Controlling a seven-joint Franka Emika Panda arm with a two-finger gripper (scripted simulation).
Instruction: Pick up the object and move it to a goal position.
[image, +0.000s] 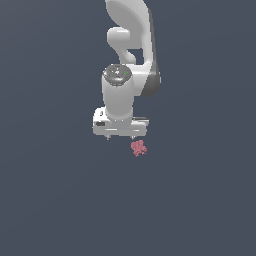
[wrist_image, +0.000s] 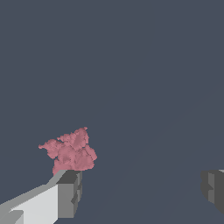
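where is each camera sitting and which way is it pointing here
Exterior view: off the arm, facing the plain dark grey ground; shows the white Panda arm, its gripper and the small pink-red lumpy cluster object.
Wrist view: on the wrist, looking past the grey fingertips at the object, which sits just beyond one fingertip, not between them.
Shared: the object, gripper and grey ground.

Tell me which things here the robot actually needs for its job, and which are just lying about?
Part of the job:
- the pink-red lumpy object, lying loose, not held
- the robot's hand, fingers spread wide apart, one beside the object

Just lying about:
- nothing else shows; only the plain dark floor, and no goal marker is visible
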